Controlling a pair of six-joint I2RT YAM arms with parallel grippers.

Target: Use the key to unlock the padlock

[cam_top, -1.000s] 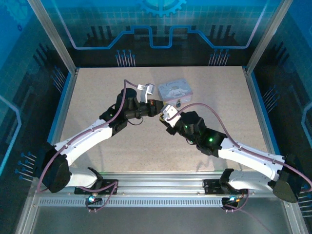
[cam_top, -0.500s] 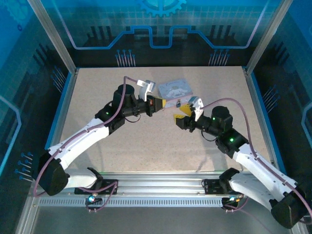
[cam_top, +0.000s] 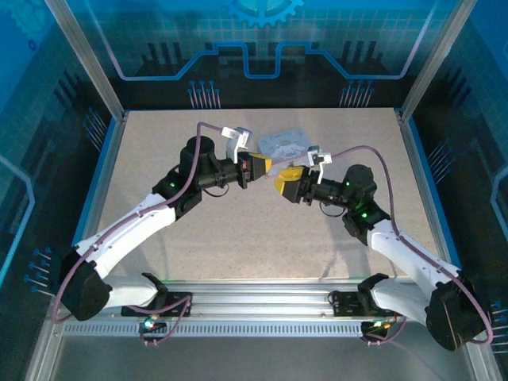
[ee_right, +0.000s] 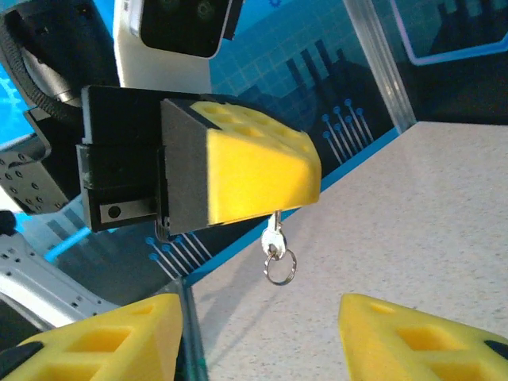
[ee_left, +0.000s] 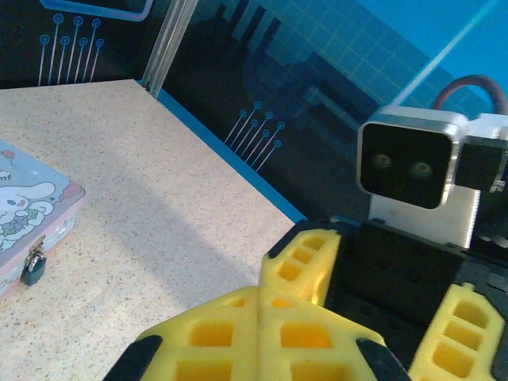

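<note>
The key (ee_right: pixel 272 236), a small silver one with a ring (ee_right: pixel 279 266), hangs downward from the shut yellow pads of my left gripper (ee_right: pixel 300 198). That gripper (cam_top: pixel 266 167) is held above the table beside the tin, its pads pressed together (ee_left: pixel 260 298). My right gripper (cam_top: pixel 287 182) faces it tip to tip, open, with the key hanging above the gap between its fingers (ee_right: pixel 262 317). The padlock (ee_left: pixel 33 266), tiny and dark, hangs on the front latch of the lavender cartoon tin (ee_left: pixel 24 206).
The tin (cam_top: pixel 284 144) stands at the back middle of the speckled table (cam_top: pixel 198 230). Aluminium posts and blue panels wall the table in on three sides. Both forearms reach in from the near corners.
My right arm has risen a little and turned its gripper to face the left one, and its jaws have opened. The left gripper has risen a little, still shut.
</note>
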